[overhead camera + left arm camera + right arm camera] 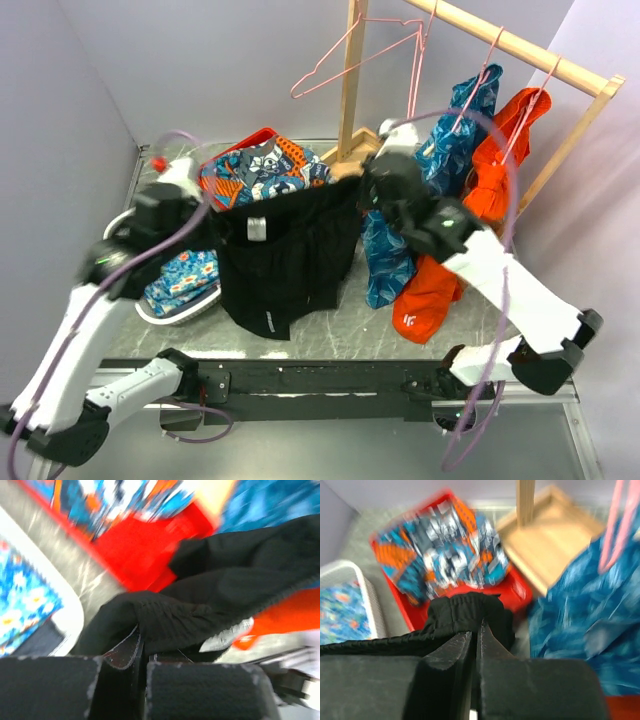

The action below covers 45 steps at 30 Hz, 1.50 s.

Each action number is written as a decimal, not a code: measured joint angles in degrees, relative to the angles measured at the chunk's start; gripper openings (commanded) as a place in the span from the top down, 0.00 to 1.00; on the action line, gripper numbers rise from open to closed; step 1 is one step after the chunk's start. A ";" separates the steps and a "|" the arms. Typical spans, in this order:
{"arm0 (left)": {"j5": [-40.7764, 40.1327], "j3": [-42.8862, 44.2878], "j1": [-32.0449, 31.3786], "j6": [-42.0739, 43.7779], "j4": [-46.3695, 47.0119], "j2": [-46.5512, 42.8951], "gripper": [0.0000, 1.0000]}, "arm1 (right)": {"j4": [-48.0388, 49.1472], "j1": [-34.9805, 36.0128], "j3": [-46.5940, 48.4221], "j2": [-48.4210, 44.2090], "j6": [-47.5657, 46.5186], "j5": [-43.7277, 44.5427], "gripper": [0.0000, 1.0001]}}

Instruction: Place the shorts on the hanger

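Two pinches are all that hold the shorts [285, 260] up. The left jaws are clenched on one end of the elastic waistband and the right jaws on the other, each with only a small fold of black fabric in the bite. Between the two, the waistband runs nearly level and the legs hang down from it. The hem is low near the bench [350, 335]; I cannot tell whether it touches.

The pink wire hanger [385, 52] hangs bare and tilted on the wooden rail [520, 48], above and beyond the right jaws, well apart from the cloth. That gap is where I would expect trouble.

The bites look shallow, right at the edge of the band. A pull from either side — the arms drawing apart on the way up, say — could slide the fabric out of one pair of jaws and leave the shorts dangling from a single corner.

The hanger is held by nothing but its hook, so a nudge from cloth or arm would likely set it swinging or tip it off the rail.

Just beside the right jaws stand the upright post [350, 100] and the hanging blue patterned garment [455, 130], with the orange garment [495, 165] beyond it — a wide sweep could snag either.

Below and behind the jaws sits the red tray [517, 585] of patterned clothes, and the trailing legs could drag across it.
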 measured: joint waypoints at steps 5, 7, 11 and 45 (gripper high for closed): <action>-1.40 -14.80 0.66 -0.04 4.35 3.08 0.99 | 4.13 -0.96 -12.24 3.50 3.17 -2.47 0.54; -1.31 -18.53 0.85 -0.04 5.60 4.55 0.99 | 3.96 -1.03 -12.39 6.82 3.48 -3.06 0.48; -1.03 -21.03 0.87 0.17 8.15 5.01 0.99 | 2.62 -1.01 -10.19 8.22 3.04 -4.04 0.27; 1.53 -27.98 0.87 6.51 20.04 4.17 0.99 | -5.18 -17.53 38.75 32.46 -8.57 16.28 0.39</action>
